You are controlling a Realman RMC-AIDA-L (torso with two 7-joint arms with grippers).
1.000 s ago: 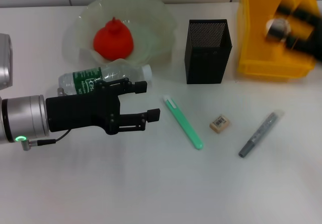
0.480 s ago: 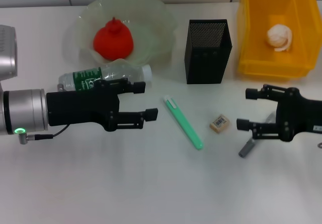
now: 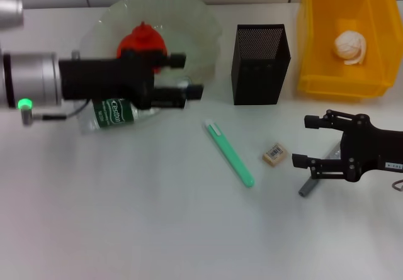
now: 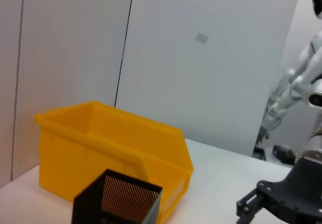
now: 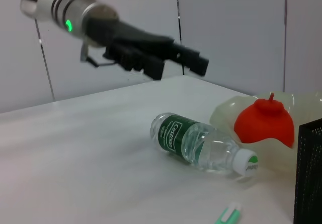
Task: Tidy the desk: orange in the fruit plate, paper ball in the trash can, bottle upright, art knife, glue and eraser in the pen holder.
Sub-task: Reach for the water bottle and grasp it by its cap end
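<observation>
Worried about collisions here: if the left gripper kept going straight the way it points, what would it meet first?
Probably the pen holder. The left gripper points rightward, open, raised above the lying bottle, and the left wrist view shows the holder's mesh mouth just ahead. Height is unclear, so it might pass above the rim.

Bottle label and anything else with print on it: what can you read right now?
Bottle: white script on the dark green label, starts with "C"; the rest is too blurred to read.
Eraser: barcode-like print, too small to read.
Right gripper: small pale tag on its body, unreadable.
Nothing else readable.
</observation>
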